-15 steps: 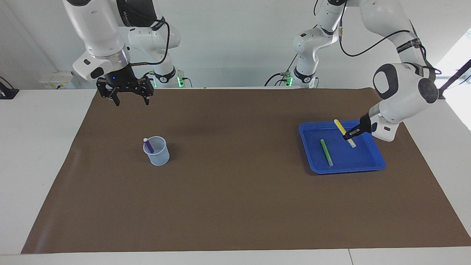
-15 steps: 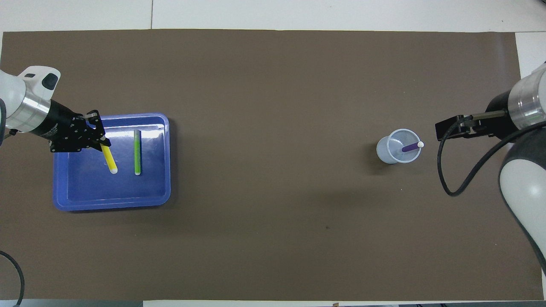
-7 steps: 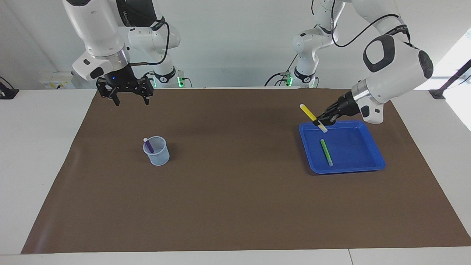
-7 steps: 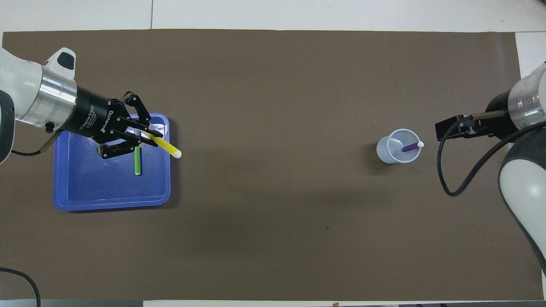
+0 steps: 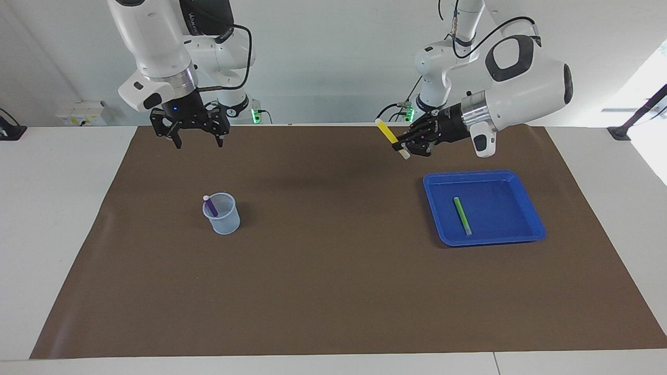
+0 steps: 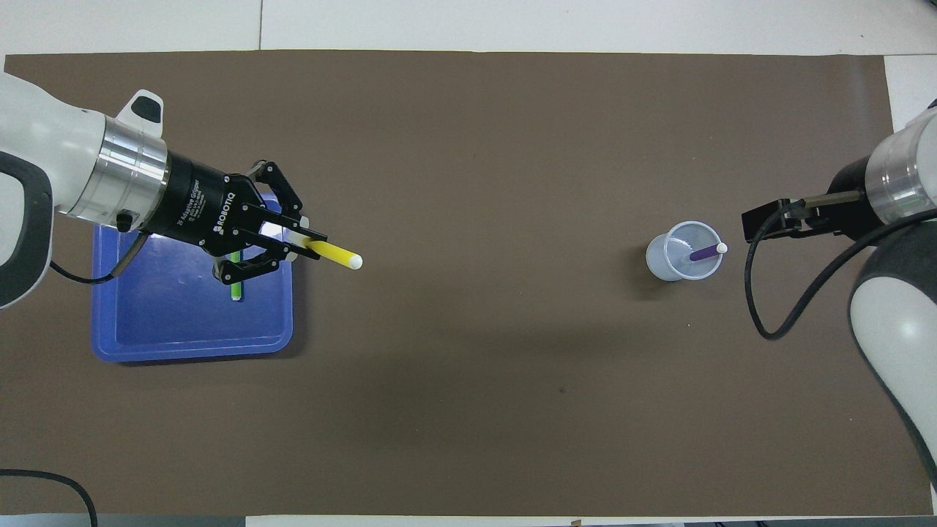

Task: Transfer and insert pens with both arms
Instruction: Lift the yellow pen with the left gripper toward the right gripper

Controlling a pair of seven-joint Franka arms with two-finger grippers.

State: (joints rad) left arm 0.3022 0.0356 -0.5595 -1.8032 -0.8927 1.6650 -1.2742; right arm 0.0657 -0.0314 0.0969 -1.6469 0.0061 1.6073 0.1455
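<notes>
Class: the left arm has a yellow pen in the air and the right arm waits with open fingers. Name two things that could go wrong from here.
1. The left gripper pinches the yellow pen near one end; it could pivot or slip in a handover to the right gripper.
2. The cup is small and already holds the purple pen, so insertion could miss or tip it.

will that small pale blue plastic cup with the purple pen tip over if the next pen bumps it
Quite possibly. The small translucent pale blue cup looks thin and light, so a sideways bump may shift it. The slim purple pen leaning on its rim adds off-centre weight.
</notes>
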